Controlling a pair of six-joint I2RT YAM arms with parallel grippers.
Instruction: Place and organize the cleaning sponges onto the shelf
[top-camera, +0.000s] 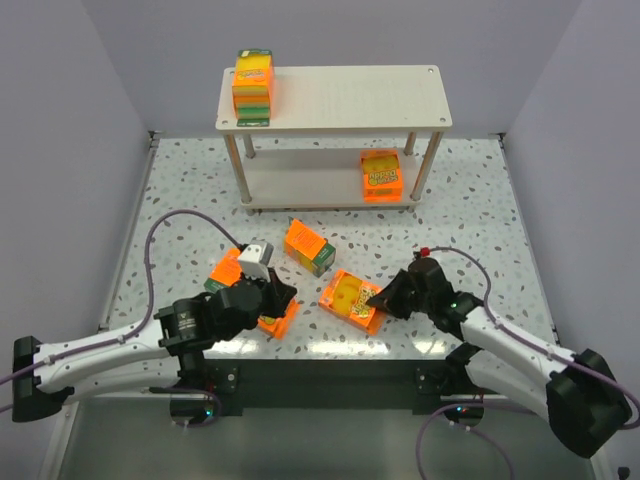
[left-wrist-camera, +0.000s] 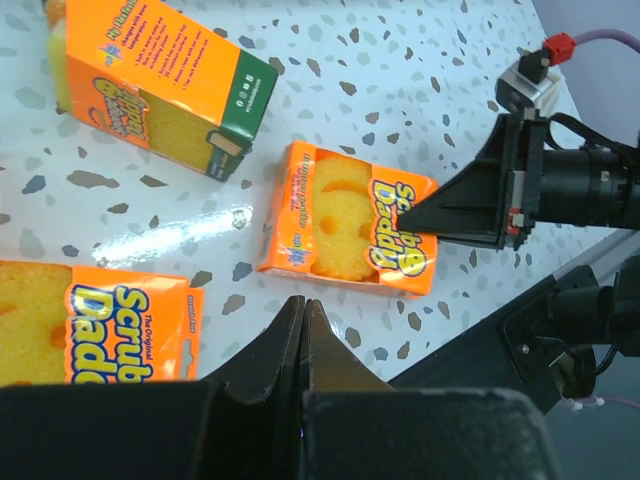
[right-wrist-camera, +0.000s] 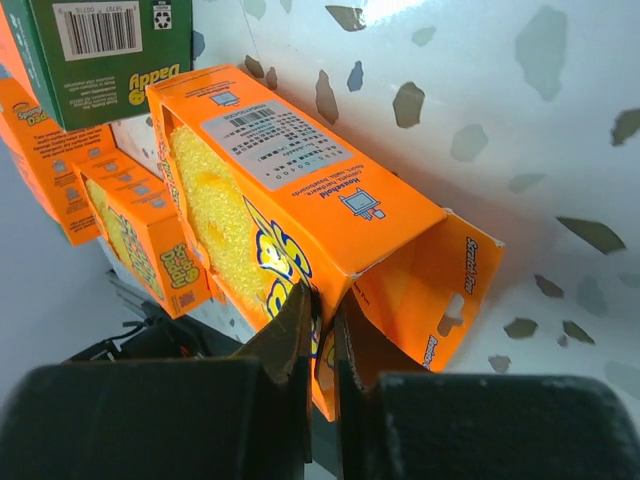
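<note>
We see the right tool pinched onto a small rectangular bright-orange cardboard pack of sponges. The pack lies flat on the speckled white counter, near its front edge. In the right wrist view the tool's two fingers stand almost together, with an edge of the pack, close to its tabbed end, between them. In the left wrist view the dark tip of this tool meets the pack's printed face at one end. A yellow sponge shows through the cut-out window in the pack.

The left tool is closed on nothing, its fingers pressed together above the counter. It is just beside a second orange pack, which also lies flat. A third orange pack with a green end lies farther back, towards the shelf and apart from the gripped one. A fourth orange pack shows partly from behind the left arm.

The two-tier pale wooden shelf stands at the back of the counter. On the left end of its top board sits an upright stack of orange packs, with yellow, orange and green layers showing; we cannot tell how many packs are in it. On the right end of the lower board stands one more orange pack, its printed face towards us.
</note>
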